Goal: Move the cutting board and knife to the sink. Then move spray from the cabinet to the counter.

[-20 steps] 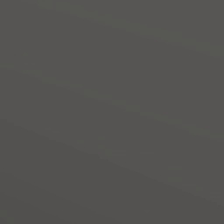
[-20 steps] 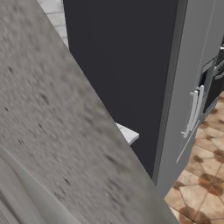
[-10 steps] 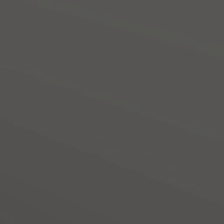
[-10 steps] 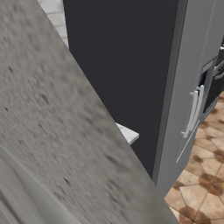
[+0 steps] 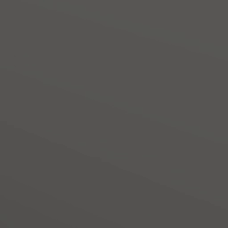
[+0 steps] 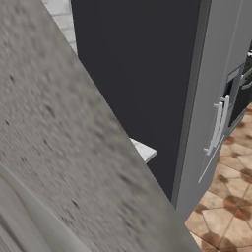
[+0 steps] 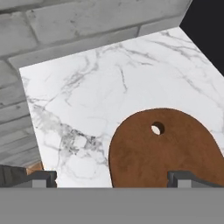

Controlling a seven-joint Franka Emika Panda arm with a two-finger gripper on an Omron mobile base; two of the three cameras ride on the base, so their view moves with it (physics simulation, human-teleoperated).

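Note:
In the hand view the cutting board lies flat on the white marble counter. It is a dark-brown oval, and its rounded end with a small round hole points away from me. My gripper hovers over the board's left edge, open wide, one fingertip at either side of that edge and nothing between them. A small tan-orange patch shows beside the left fingertip; I cannot tell what it is. The sink, spray and cabinet are out of view.
A grey brick wall borders the counter at the back and left. The right base view has a blurred grey surface close to the lens, a dark panel, a grey fridge with bar handles, and brown floor tiles.

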